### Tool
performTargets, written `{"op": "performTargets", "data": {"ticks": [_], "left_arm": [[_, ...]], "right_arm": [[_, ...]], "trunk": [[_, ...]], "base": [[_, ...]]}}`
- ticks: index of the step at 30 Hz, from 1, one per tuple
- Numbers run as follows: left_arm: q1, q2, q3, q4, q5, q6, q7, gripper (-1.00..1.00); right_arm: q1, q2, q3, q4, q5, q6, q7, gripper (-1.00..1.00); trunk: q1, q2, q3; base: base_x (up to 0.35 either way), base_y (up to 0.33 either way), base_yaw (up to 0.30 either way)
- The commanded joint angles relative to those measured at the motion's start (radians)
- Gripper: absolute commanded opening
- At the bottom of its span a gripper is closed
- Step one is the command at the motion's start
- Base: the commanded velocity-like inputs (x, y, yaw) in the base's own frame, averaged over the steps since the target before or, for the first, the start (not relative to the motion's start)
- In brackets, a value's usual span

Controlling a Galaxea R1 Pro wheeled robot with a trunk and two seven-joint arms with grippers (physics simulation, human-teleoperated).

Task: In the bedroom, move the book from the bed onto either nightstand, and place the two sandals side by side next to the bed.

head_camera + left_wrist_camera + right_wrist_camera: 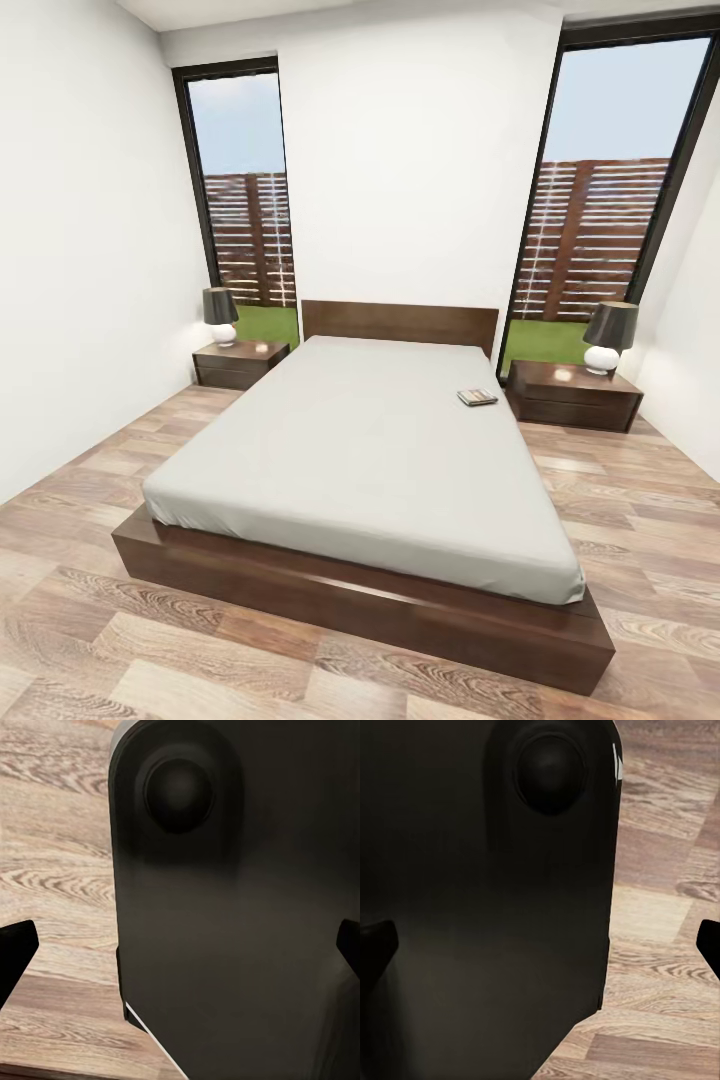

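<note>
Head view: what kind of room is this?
A bedroom, most likely: a big bed with a grey mattress stands in the middle, with a nightstand and lamp beside it, and a book lies on the mattress.

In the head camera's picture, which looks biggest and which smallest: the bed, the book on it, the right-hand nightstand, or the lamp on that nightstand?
1. The bed, by far.
2. The right nightstand.
3. The lamp.
4. The book, smallest.
</note>
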Motion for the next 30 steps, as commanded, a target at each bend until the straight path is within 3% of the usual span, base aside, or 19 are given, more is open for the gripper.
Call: {"op": "performTargets", "data": {"ticks": [1,8,30], "left_arm": [[-0.001,0.001,-0.001,-0.001,0.0,0.0,0.0,1.0],[-0.002,0.004,-0.009,-0.004,-0.002,0.002,0.0,1.0],[-0.003,0.004,-0.017,-0.004,-0.006,0.003,-0.002,1.0]], "right_arm": [[0.005,0.0,-0.001,0.003,0.0,0.003,0.0,1.0],[0.044,0.005,0.002,-0.006,-0.001,0.027,0.001,1.0],[0.052,0.016,0.003,-0.051,-0.002,0.031,0.002,1.0]], "trunk": [[0.0,0.0,-0.001],[0.0,0.0,-0.001],[0.0,0.0,-0.001]], "base": [[0.0,0.0,0.0],[0.0,0.0,0.0],[0.0,0.0,0.0]]}}
